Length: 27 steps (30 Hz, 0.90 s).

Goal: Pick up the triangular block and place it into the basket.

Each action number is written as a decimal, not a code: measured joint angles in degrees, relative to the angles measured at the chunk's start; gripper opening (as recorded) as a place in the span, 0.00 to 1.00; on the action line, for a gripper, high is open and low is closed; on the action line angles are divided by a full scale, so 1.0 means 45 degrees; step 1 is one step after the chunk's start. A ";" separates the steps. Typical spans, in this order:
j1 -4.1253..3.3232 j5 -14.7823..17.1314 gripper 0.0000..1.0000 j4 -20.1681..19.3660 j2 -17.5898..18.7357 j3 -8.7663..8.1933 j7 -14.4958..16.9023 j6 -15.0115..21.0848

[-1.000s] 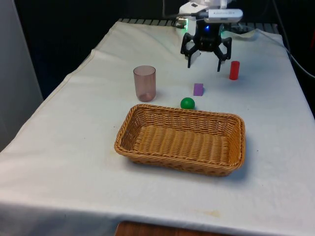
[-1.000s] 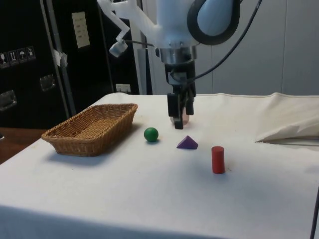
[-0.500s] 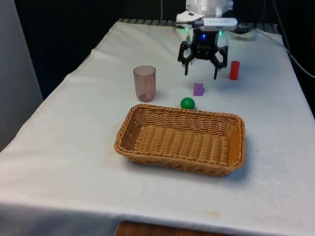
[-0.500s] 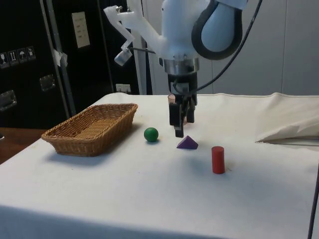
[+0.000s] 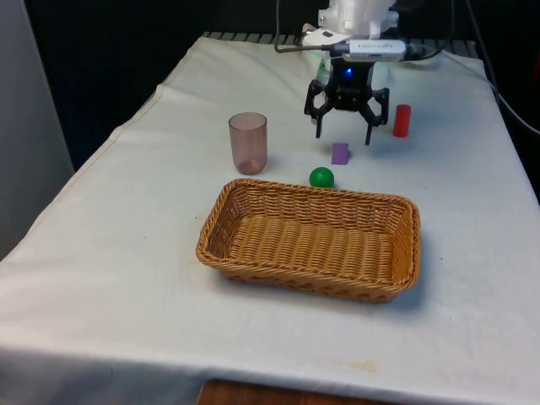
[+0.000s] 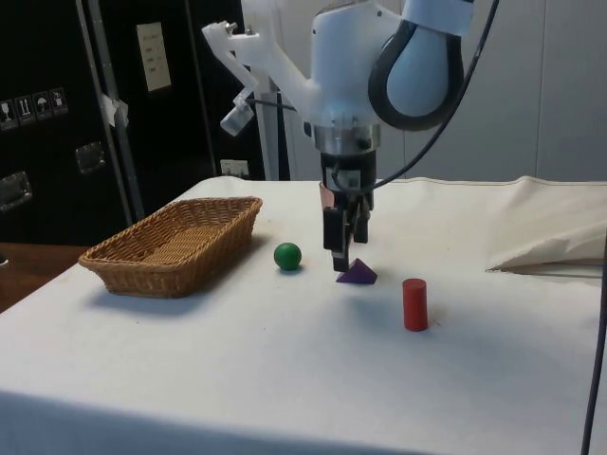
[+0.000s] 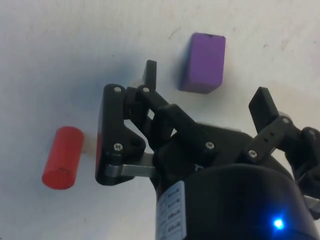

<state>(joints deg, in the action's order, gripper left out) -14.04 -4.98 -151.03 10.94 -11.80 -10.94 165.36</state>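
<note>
One purple block (image 5: 340, 153), one basket (image 5: 312, 239), one ball (image 5: 321, 177)

Table layout, front to back

Basket (image 5: 312, 239) sits nearest the front; ball (image 5: 321, 177) just behind its far rim; block (image 5: 340, 153) just behind the ball; cup (image 5: 248, 143) off to the front view's left of both; cylinder (image 5: 402, 121) further back on the right; gripper (image 5: 342, 133) hangs just above and behind the block, cylinder beside it.

No legible text; labels on the black case and the gripper.
</note>
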 measured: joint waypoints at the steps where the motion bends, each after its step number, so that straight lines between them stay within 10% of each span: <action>1: 0.0000 0.0000 1.00 -0.0013 0.0051 0.0000 0.0025 0.0076; 27: 0.0064 0.0000 1.00 -0.0331 0.0675 -0.0216 0.0547 0.1133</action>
<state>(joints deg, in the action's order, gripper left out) -13.75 -4.98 -152.52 13.98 -12.78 -8.48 170.45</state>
